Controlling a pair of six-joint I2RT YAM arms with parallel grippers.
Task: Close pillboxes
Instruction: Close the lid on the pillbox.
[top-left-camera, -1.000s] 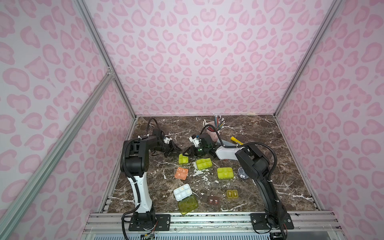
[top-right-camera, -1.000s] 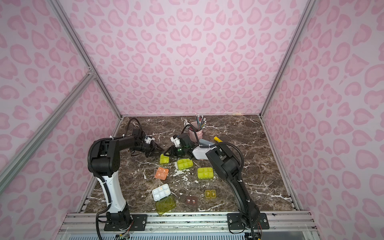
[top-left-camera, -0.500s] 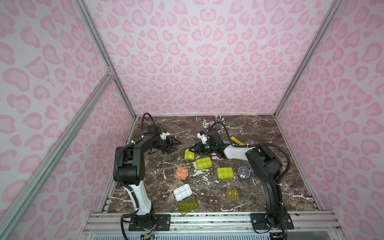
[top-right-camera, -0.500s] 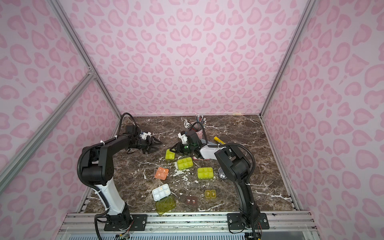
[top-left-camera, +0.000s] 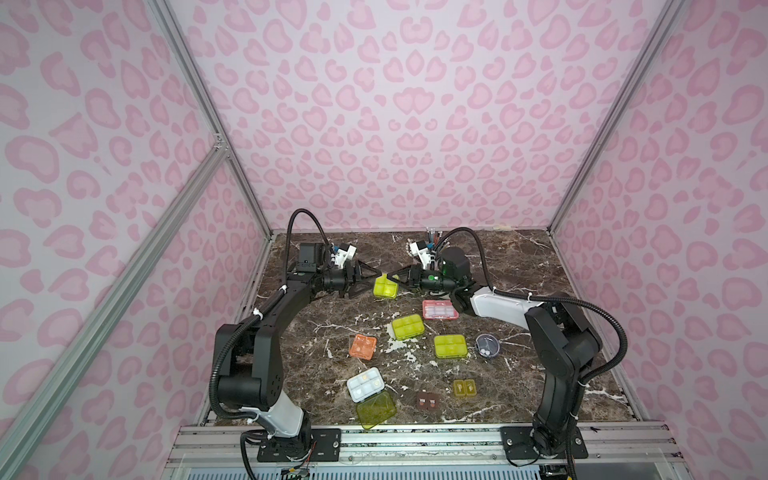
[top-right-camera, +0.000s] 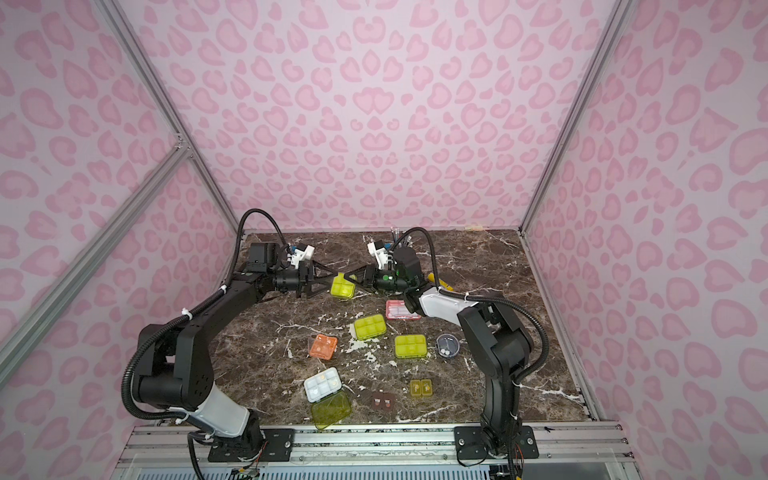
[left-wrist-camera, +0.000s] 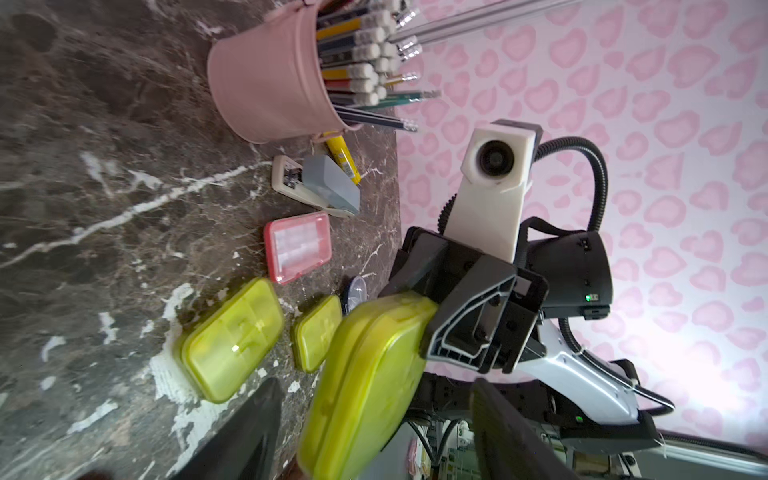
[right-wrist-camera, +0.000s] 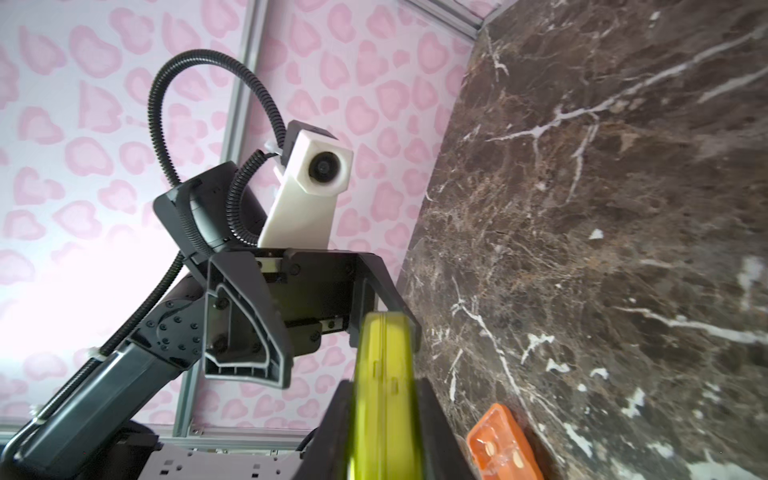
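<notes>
A closed yellow-green pillbox (top-left-camera: 384, 286) hangs above the back of the marble table, my right gripper (top-left-camera: 397, 280) shut on its edge; in the right wrist view it stands edge-on (right-wrist-camera: 384, 374) between the pads. My left gripper (top-left-camera: 368, 284) faces it from the left, open, its fingers (left-wrist-camera: 245, 432) apart on either side of the box (left-wrist-camera: 365, 374). On the table lie a pink pillbox (top-left-camera: 439, 309), two closed yellow-green ones (top-left-camera: 408, 326) (top-left-camera: 450, 346), an orange one (top-left-camera: 363, 346), a round dark-blue one (top-left-camera: 487, 345), an olive one (top-left-camera: 464, 387), a brown one (top-left-camera: 427, 400), and a white tray (top-left-camera: 365, 385) with its lid (top-left-camera: 376, 409) folded open.
A pink bucket of pencils (left-wrist-camera: 274, 79) stands at the back, with a grey-blue stapler (left-wrist-camera: 328, 185) and a yellow glue stick (left-wrist-camera: 343, 158) beside it. Pink patterned walls close in three sides. An aluminium rail (top-left-camera: 415, 440) runs along the front.
My left gripper has opened beside the yellow-green pillbox. The right gripper has carried the box up and toward the back, and both arms have stretched further back.
</notes>
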